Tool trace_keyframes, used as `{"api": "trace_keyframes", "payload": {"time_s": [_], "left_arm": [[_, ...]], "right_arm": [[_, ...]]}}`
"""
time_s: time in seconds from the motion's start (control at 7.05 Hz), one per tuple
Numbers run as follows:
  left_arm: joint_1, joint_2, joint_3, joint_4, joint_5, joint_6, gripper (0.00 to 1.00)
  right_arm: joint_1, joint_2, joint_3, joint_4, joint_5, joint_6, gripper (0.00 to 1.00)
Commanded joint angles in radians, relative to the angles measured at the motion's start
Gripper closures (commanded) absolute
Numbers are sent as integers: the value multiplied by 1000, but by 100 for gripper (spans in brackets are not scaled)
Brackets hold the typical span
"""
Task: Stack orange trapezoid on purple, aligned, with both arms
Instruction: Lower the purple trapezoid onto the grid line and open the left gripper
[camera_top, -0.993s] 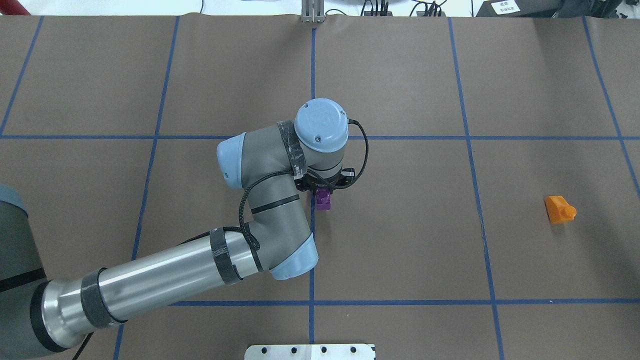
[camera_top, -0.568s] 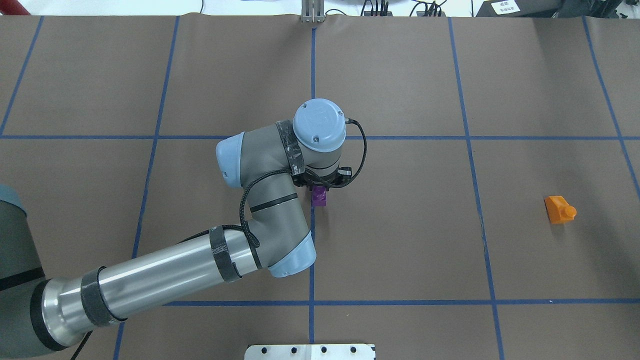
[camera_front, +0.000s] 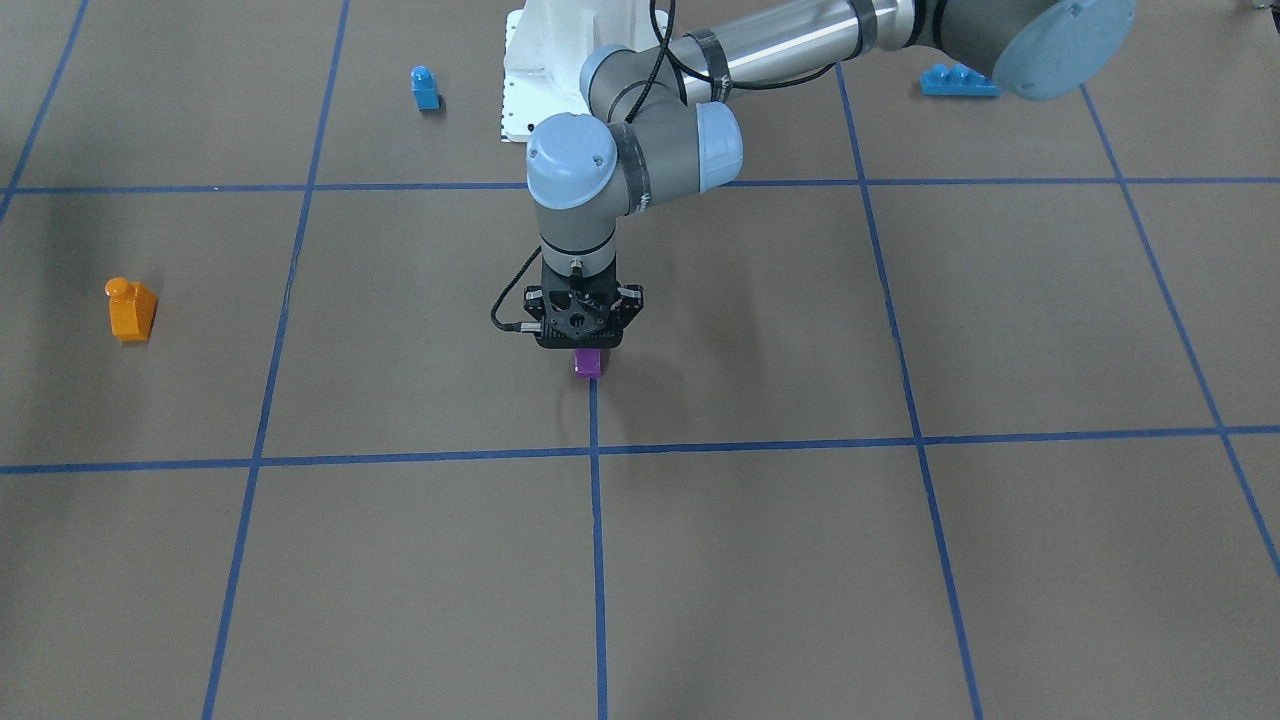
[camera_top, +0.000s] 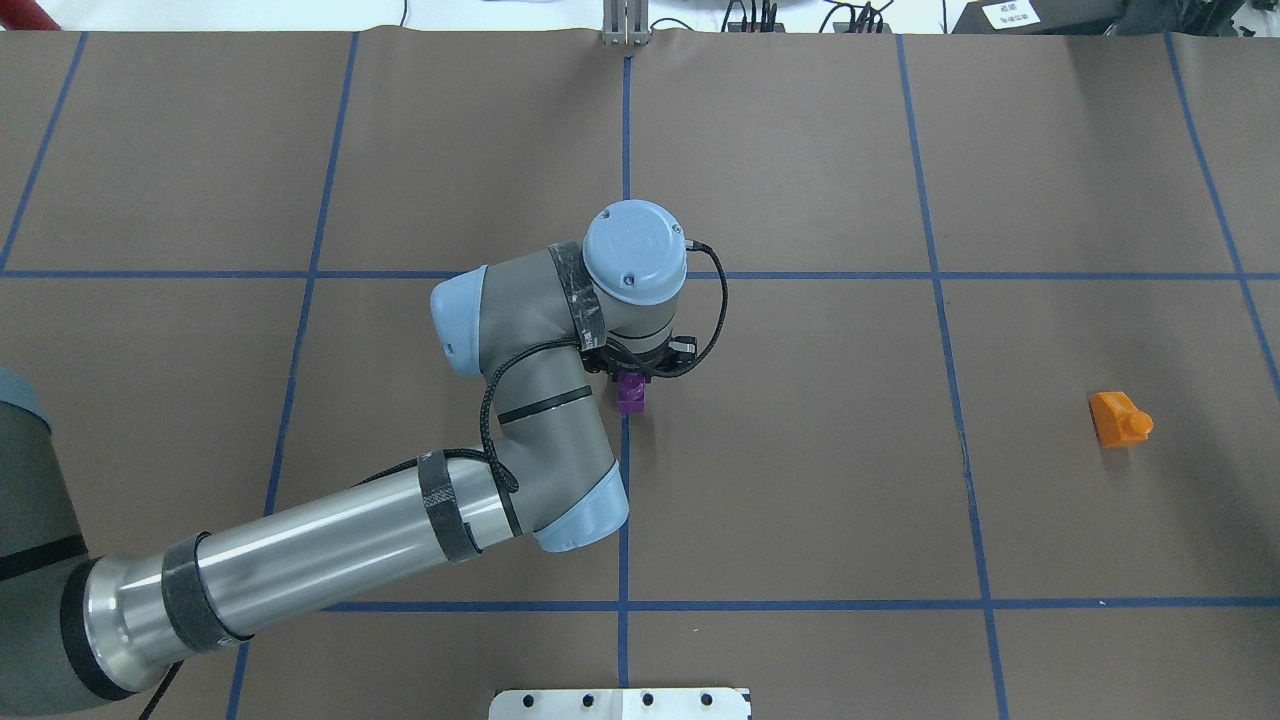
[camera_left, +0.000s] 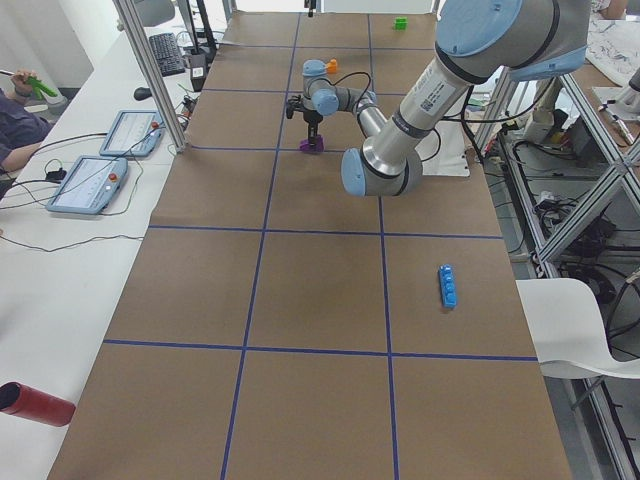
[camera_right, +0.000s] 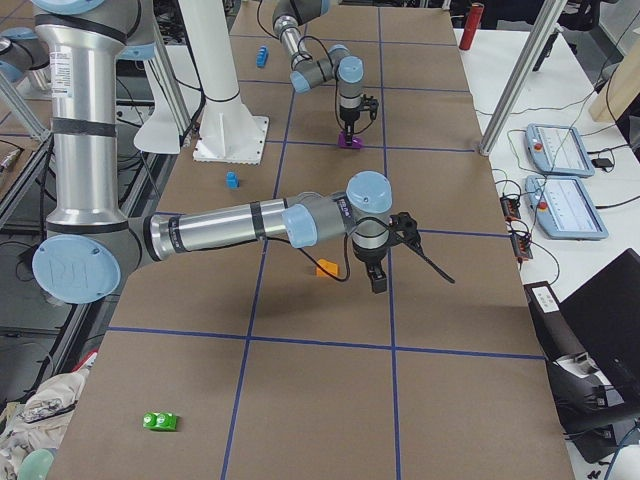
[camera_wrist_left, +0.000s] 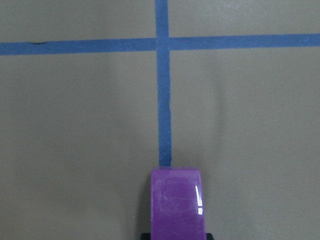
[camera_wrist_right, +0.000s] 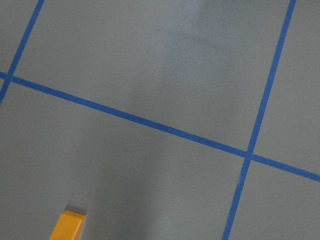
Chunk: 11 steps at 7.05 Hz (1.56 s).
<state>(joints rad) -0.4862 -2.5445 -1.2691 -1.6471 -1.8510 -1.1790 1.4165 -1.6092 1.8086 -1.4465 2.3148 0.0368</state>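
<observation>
Orange trapezoid (camera_top: 1118, 418): alone on table (camera_top: 800, 500), upright, stud up. Well apart from left gripper (camera_front: 588, 352); near right gripper (camera_right: 378, 283) but not between its fingers. Only a corner showing at bottom edge of right wrist cam. Long axis approx. near-to-far from robot in overhead view, turned a bit. Sloped side too small to call for sure.

Purple brick (camera_wrist_left: 176, 202): pinched between left fingers, clenched on its sides, w/ black tips just showing either side at bottom of left wrist cam. Low over table, poss. touching; can't tell which. Long axis straight out ahead of fingers, in line w/ tape line (camera_wrist_left: 162, 100), far end right at that line's near end. Stud not visible there.

Right gripper: seen only in a side cam, so released or clenched, can't tell.

Step in hand, prob.: parking purple brick at table centre as base for stack. Stack itself not begun.

Next, likely: seat purple brick flat, stud up, squared to tape. Then hold steady, or let go & back off upward w/o nudging. After that, right arm's job: drop over orange one, fingers across short sides & clear of stud, lift, carry over. Match slope direction & long axis to purple brick before pressing home. Any yaw mismatch = misaligned stack, so check orientation first.
</observation>
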Motion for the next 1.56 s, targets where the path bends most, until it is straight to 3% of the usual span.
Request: {"api": "trace_keyframes", "payload": {"time_s": [0.0,0.28,0.43,0.57,0.85,0.99,1.28,1.42], "left_arm": [[0,1,8,0,-1,12,100],[1,9,10,-2,-1,12,100],[1,9,10,-2,-1,13,91],[3,9,10,-2,-1,12,70],[6,9,10,-2,-1,12,9],[9,9,8,1,-1,10,0],[-23,9,-27,9,-2,19,0],[-46,70,-121,22,-8,80,0]], "right_arm": [[-1,0,0,0,0,0,0],[1,0,0,0,0,0,0],[-1,0,0,0,0,0,0],[-1,-1,0,0,0,0,0],[-1,-2,0,0,0,0,0],[-1,-2,0,0,2,0,0],[-10,0,5,2,3,43,0],[-52,0,14,23,5,126,0]]}}
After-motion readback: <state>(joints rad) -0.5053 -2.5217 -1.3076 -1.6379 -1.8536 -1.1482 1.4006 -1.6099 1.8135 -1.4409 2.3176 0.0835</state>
